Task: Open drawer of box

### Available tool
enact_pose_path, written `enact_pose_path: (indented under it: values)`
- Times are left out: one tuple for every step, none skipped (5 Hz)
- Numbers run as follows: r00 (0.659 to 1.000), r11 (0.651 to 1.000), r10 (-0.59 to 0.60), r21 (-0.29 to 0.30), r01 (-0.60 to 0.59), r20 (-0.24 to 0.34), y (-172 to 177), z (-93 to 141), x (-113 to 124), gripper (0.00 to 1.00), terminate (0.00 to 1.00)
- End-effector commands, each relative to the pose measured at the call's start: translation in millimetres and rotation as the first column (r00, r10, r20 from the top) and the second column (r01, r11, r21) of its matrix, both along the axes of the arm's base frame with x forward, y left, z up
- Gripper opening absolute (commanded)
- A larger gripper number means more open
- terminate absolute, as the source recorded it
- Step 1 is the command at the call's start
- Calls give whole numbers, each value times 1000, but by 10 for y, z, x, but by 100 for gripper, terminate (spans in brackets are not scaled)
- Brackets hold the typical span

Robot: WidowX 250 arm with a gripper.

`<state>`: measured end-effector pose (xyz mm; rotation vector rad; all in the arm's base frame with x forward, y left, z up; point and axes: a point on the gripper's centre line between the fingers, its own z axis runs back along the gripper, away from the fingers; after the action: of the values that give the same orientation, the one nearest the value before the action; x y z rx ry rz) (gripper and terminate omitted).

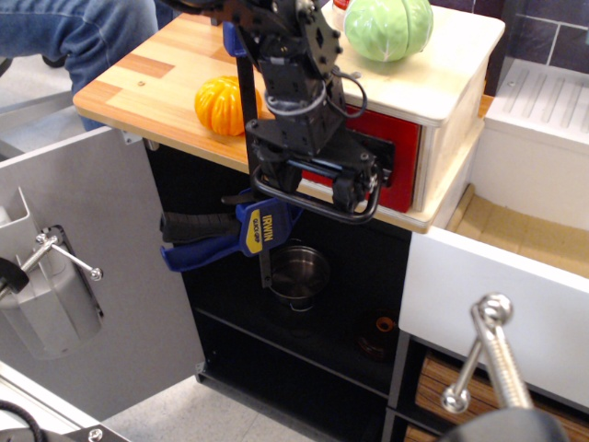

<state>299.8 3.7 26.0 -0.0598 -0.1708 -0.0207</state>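
Note:
The pale plywood box (453, 97) sits on the wooden counter, its red drawer front (402, 158) facing me and looking close to flush with the box. The black loop handle (317, 208) sticks out from the drawer front. My gripper (308, 182) hangs straight in front of the drawer, over the handle. Its two black fingers (346, 189) stand apart, spaced along the handle's bar and reaching down into the loop. The jaws look open, and nothing is pinched between them. The arm hides the left part of the drawer front.
A green cabbage (387, 26) rests on the box, with an orange pumpkin (217, 105) to its left. A blue clamp (241, 230) and a metal pot (297, 271) sit below the counter. A white sink stands out at right, a grey door (83, 267) at left.

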Motion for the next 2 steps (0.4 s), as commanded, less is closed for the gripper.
enact_pose_path:
  values:
    - [988, 998, -63, -22, 60, -140, -31, -60, -588, 100, 0]
    - [980, 996, -83, -53, 74, -182, -23, -20, -946, 100, 0]
